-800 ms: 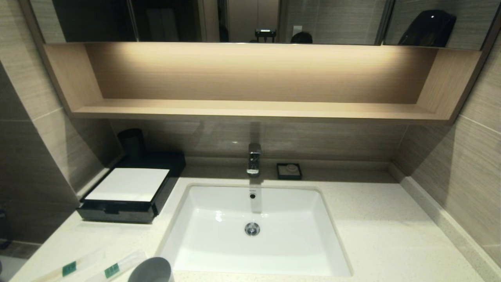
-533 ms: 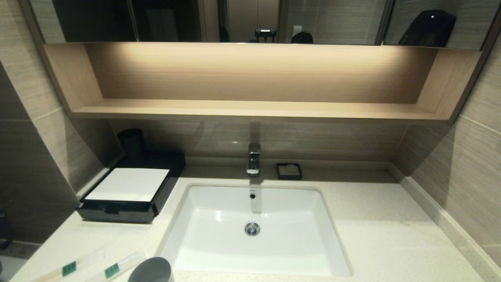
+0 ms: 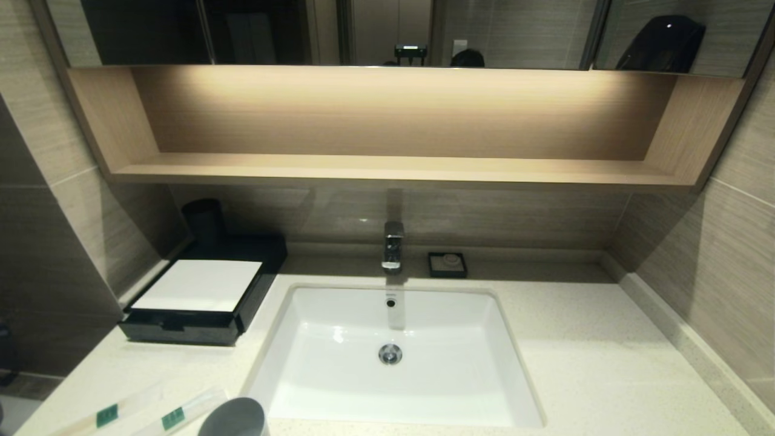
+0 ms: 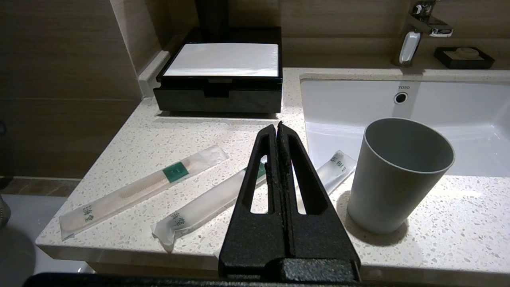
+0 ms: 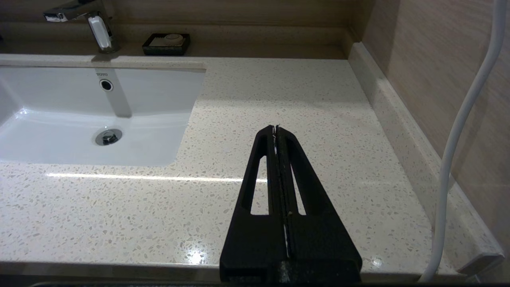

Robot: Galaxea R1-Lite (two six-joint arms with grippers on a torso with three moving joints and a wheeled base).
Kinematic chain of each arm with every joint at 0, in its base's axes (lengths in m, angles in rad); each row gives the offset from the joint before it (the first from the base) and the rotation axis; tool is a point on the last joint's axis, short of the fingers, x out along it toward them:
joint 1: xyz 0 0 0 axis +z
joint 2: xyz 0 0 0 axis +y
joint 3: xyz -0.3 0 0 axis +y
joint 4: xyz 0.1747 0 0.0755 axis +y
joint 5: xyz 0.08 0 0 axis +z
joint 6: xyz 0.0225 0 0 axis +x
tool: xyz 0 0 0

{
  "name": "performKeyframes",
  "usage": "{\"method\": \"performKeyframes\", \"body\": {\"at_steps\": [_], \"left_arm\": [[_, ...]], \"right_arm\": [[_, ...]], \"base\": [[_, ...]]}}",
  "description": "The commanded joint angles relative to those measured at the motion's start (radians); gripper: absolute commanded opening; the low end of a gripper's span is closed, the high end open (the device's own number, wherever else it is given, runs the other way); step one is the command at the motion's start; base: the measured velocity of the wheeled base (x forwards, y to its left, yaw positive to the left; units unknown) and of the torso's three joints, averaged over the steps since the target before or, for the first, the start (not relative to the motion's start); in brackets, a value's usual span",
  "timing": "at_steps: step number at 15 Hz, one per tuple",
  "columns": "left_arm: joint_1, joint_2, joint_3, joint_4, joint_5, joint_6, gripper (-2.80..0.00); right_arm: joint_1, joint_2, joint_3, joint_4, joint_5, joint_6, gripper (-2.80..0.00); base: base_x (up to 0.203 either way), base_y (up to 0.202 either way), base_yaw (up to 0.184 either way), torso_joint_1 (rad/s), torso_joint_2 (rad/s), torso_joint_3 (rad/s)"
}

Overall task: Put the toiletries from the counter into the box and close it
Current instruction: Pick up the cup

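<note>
Nothing has moved; only left wrist view shows third packet.

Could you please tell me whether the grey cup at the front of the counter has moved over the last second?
No. In the head view the cup sits at the same spot beside the sink's front left corner.

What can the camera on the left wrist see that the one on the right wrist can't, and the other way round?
Only the left wrist view shows the shut left gripper, three wrapped toiletry packets on the counter, the grey cup and the closed black box. Only the right wrist view shows the shut right gripper, the bare right stretch of counter and a white cable. Both show the white sink, the tap and the black soap dish.
</note>
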Motion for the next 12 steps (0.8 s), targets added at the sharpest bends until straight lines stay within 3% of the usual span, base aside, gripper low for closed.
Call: {"method": "performKeyframes", "body": {"at_steps": [1,12], "left_arm": [[0.000,-0.002,0.000,0.000,-0.003,0.003,-2.80],[0.000,0.000,0.000,-0.003,0.000,-0.001,-2.80]], "right_arm": [[0.000,0.000,0.000,0.000,0.000,0.000,-2.80],[0.000,0.000,0.000,0.000,0.000,0.000,-2.80]], "base": [[0.000,0.000,0.000,0.000,0.00,0.000],[0.000,0.000,0.000,0.000,0.00,0.000]]}}
